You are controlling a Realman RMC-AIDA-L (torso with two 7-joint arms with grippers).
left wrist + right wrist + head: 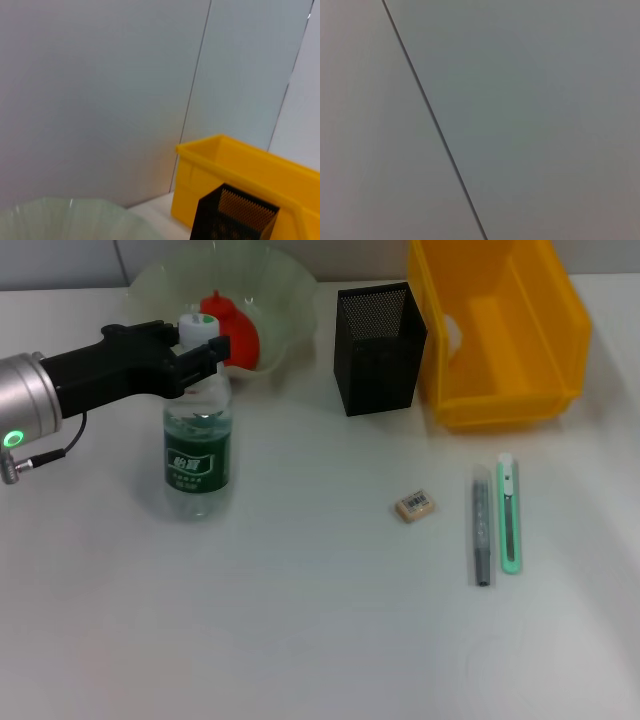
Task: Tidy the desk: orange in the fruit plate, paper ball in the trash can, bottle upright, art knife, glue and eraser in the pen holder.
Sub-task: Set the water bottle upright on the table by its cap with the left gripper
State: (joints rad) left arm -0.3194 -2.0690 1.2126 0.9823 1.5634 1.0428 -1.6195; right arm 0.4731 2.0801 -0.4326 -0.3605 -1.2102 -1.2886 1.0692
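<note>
Left pincer, 10 o'clock: arm reaches in level from the left edge, fingers clamped on the bottle neck, apparently steadying it upright.
Plate, 11 o'clock: orange inside.
Holder, 12 o'clock.
Eraser, centre.
Glue and knife, 3 o'clock, side by side, awaiting pickup.
Right pincer: unseen.

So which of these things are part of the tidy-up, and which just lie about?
Task things: bottle, upright, left gripper at its neck; orange in fruit plate; eraser; glue; art knife; pen holder; yellow bin.
Lying about: none.
</note>
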